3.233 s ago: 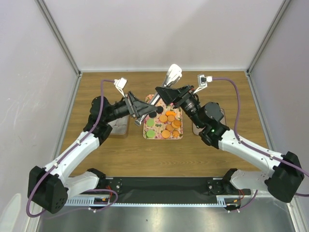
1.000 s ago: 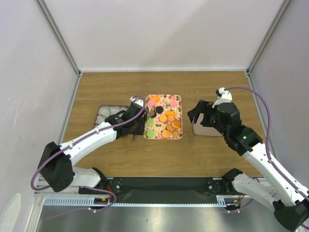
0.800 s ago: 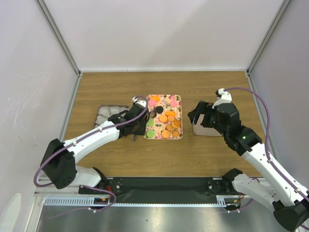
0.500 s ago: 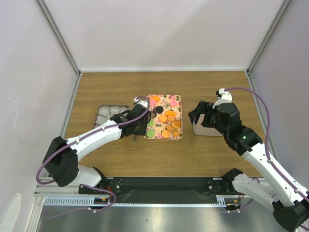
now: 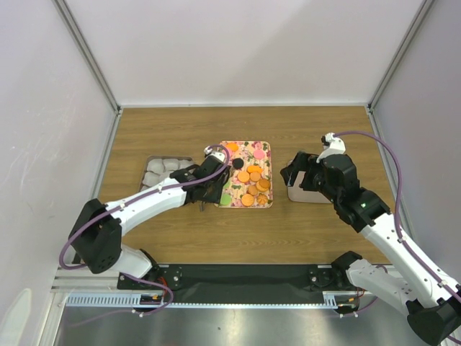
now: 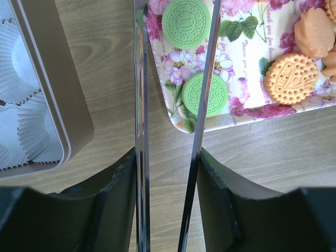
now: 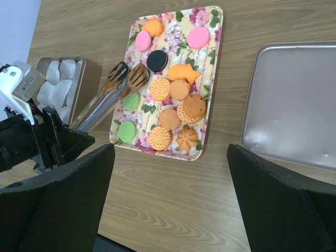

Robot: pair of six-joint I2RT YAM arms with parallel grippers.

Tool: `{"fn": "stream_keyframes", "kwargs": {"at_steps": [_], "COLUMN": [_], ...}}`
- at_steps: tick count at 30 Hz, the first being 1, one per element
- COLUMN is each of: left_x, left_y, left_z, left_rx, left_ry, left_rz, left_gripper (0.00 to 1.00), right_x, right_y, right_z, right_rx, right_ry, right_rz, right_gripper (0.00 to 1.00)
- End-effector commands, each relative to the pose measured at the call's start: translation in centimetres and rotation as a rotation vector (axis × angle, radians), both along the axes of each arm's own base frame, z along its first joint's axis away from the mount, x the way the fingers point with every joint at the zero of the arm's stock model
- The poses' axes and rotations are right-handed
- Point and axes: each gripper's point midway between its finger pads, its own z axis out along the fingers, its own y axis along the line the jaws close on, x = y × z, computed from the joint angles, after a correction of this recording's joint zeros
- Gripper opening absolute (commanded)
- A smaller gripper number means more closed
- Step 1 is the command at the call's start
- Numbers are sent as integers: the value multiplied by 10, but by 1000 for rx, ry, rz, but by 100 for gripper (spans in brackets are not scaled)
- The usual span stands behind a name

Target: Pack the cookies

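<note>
Tongs (image 7: 100, 107) nearer round green, orange, pink cookies (image 7: 169, 119)

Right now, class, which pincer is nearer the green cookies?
Left. The left pincer, gripping tongs, sits at the tray's near-left corner beside the green cookies; the right pincer hovers open beyond the tray's right side.

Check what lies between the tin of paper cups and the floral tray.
The tongs, held in the left tool, slant across the strip between tin and tray; beneath them in that strip is only bare table. The right wrist view shows it best.
</note>
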Motion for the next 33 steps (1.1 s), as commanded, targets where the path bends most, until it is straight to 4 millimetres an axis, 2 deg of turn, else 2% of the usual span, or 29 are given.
{"fn": "stream_keyframes", "kwargs": {"at_steps": [1, 20, 33], "left_x": [12, 6, 18], "left_y": [-10, -7, -17], "left_z": [15, 11, 59], "left_rx": [-7, 71, 17], "left_ry": [-48, -36, -126], "left_rz": [-18, -29, -31], "left_gripper": [50, 42, 41], "right_x": [2, 1, 1], "right_y": [1, 1, -2], "right_z": [9, 7, 11], "right_rx": [12, 23, 24], "right_ry": [-34, -35, -46], "right_rz": [6, 6, -4], "right_gripper": [95, 95, 95]}}
